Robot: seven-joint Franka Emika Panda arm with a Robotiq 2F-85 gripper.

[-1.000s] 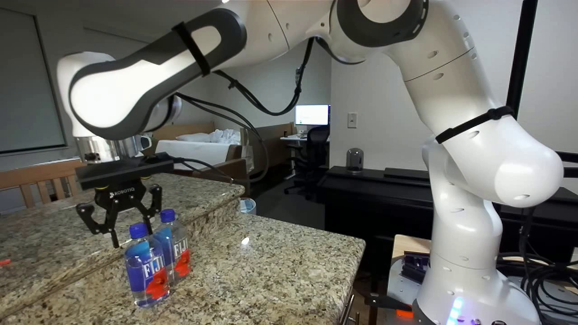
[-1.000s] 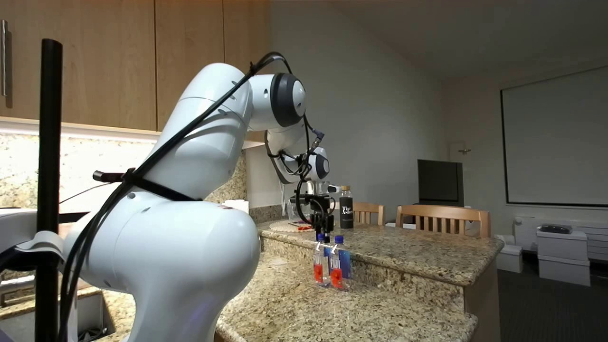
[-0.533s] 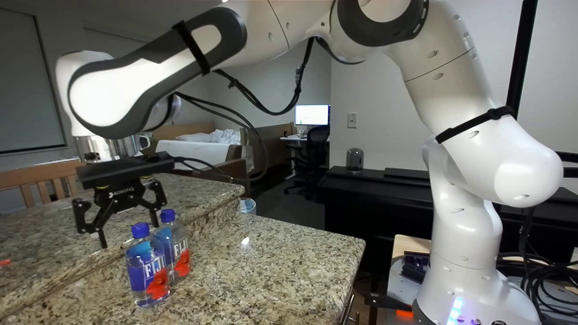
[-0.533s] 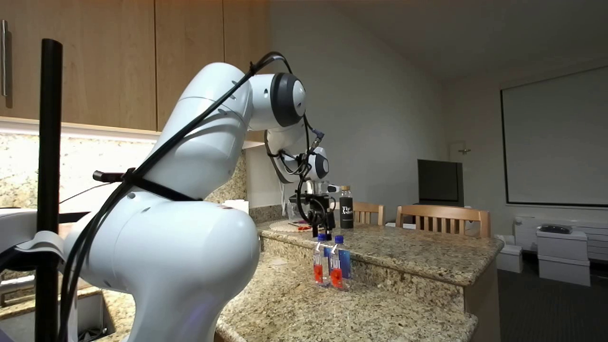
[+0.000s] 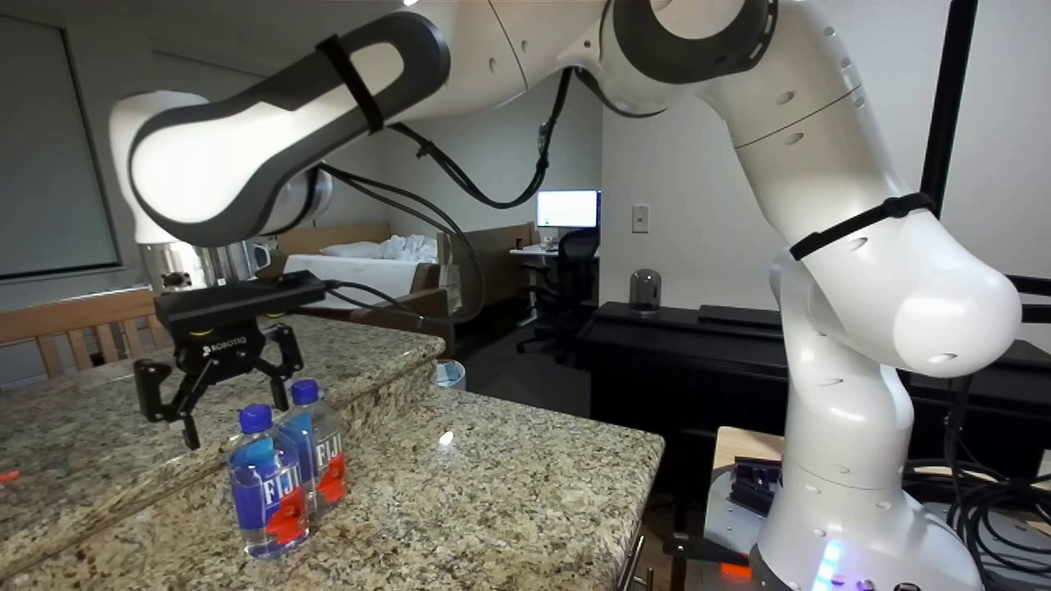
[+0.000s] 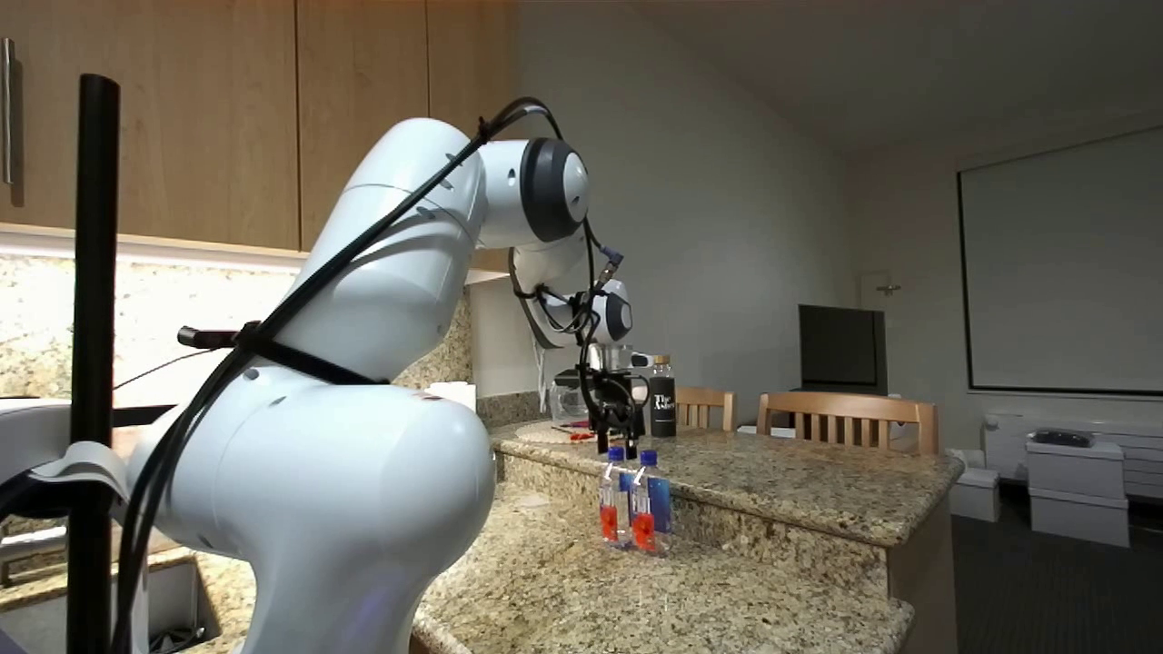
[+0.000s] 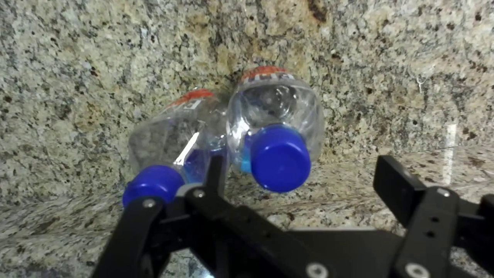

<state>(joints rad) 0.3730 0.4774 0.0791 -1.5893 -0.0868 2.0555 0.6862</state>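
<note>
Spread wide and gripping nothing, the end effector (image 7: 301, 173) spans the wrist view's lower frame; a clean grip likely needs it centred over the mid-frame bottle (image 7: 276, 129), lowered without brushing the left bottle (image 7: 170, 144), both on the counter (image 7: 386, 77)

Water bottles (image 5: 267, 488): FIJI. Tool (image 5: 235, 414): ROBOTIQ. Flask (image 6: 663, 404): "The…"

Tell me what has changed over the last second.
The gripper has opened wider and risen slightly; nothing is held now, and whether it gripped anything before is unclear. In an exterior view, the front Fiji bottle and the one behind it remain upright on the counter, almost exactly where they were.
</note>
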